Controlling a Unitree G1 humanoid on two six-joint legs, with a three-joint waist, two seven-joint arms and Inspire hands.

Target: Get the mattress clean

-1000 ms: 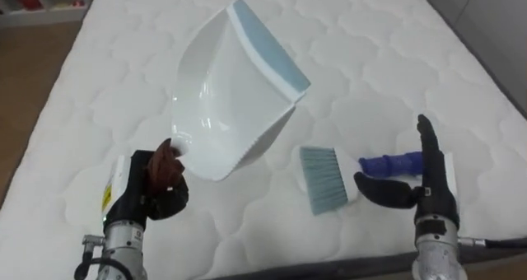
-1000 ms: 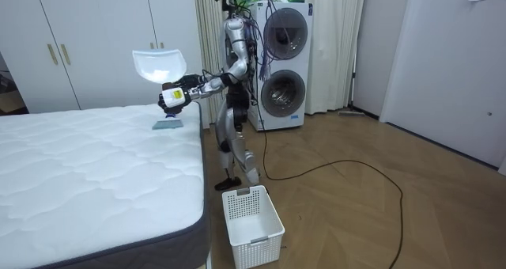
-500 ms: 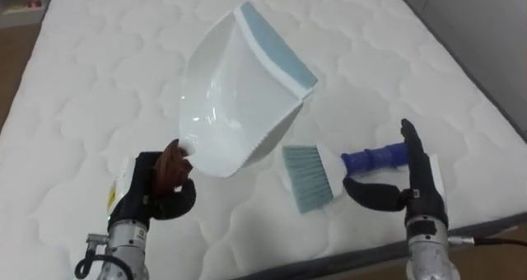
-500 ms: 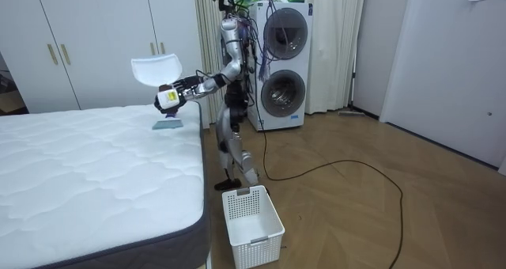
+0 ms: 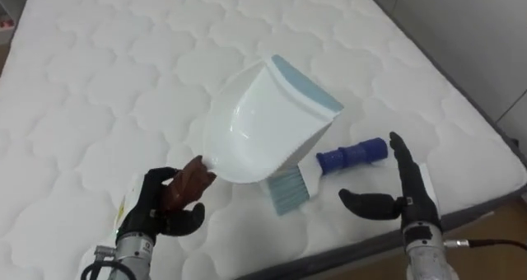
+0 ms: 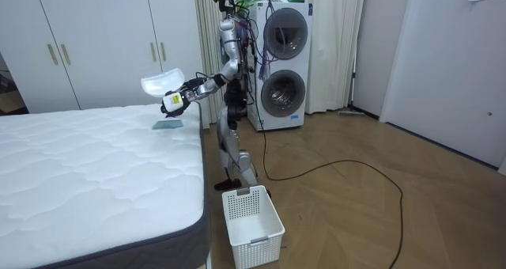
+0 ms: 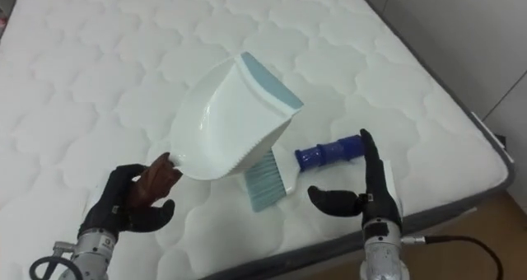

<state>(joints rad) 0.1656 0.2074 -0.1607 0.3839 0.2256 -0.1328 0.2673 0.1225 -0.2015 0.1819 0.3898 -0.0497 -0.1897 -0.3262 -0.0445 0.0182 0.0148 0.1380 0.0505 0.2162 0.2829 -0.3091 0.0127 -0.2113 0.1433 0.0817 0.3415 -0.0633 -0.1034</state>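
The left hand (image 5: 163, 207) grips the white dustpan (image 5: 263, 123) by its handle above the mattress (image 5: 123, 82); the right hand (image 5: 408, 199), fingers spread, hovers beside the brush (image 5: 352, 154).

White wardrobe doors (image 6: 95, 47), stacked washing machines (image 6: 283, 63), cream curtains (image 6: 336, 47), wooden floor (image 6: 379, 221), white laundry basket (image 6: 251, 225)

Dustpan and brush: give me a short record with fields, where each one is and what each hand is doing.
dustpan: white with a blue lip, held tilted above the mattress
left hand: fingers curled round the dustpan's brown handle
brush: lying on the mattress, bristles partly hidden behind the dustpan
right hand: open, beside the blue brush handle, not holding it
basket: white, on the floor by the bed's corner
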